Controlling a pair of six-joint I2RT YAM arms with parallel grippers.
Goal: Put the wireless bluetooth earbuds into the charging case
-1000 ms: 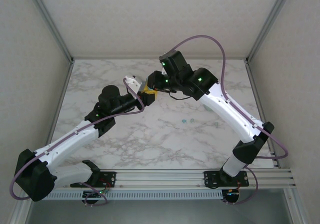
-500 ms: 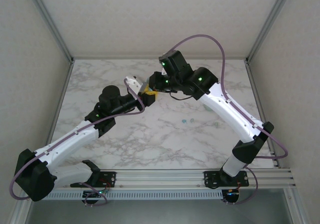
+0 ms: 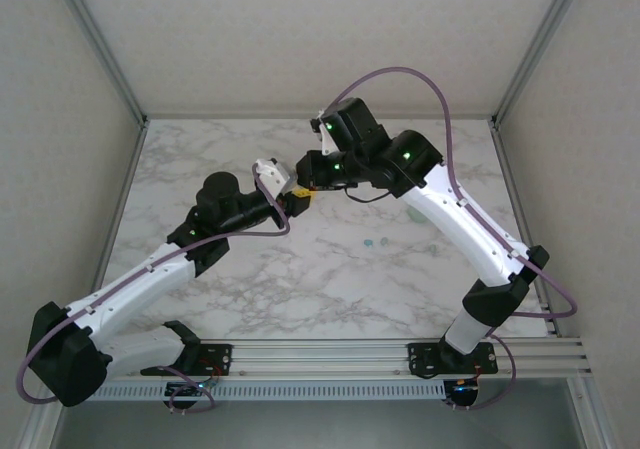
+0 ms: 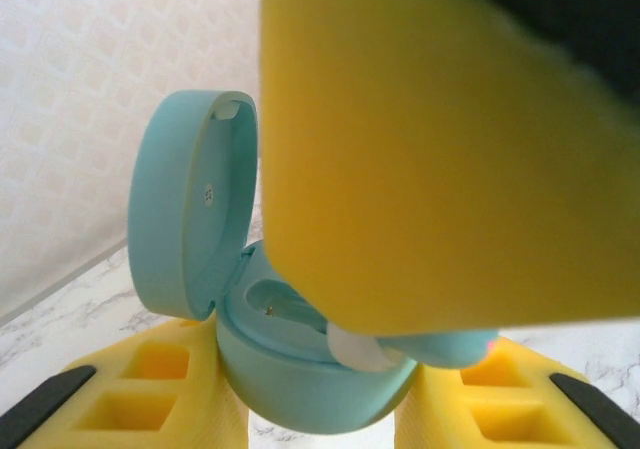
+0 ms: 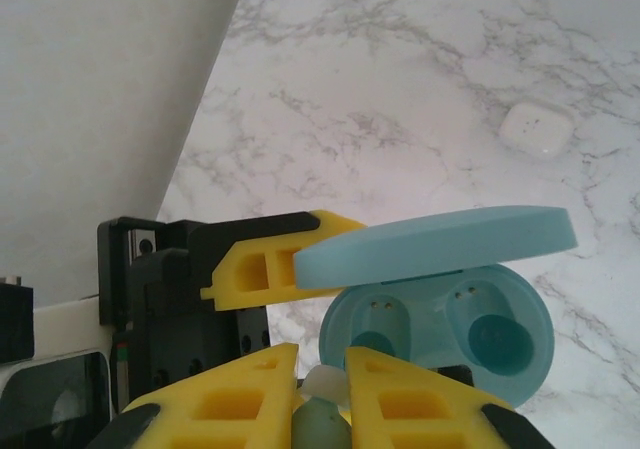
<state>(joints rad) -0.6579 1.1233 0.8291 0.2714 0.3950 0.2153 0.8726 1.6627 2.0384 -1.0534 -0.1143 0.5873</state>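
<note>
Above the marble surface (image 3: 300, 289), the left fingers (image 4: 322, 409) clamp the lower half of the charging case (image 4: 270, 369), held off the surface with its lid swung open and standing up. The right fingers (image 5: 320, 369) are nearly closed, pinching a pale earbud (image 5: 320, 414) right at the rim of the case, over the nearer socket. Whether the bud touches the socket I cannot tell. Two loose buds (image 3: 370, 241) lie on the surface nearer the arm bases, and a small white piece (image 5: 537, 127) lies beyond the case.
</note>
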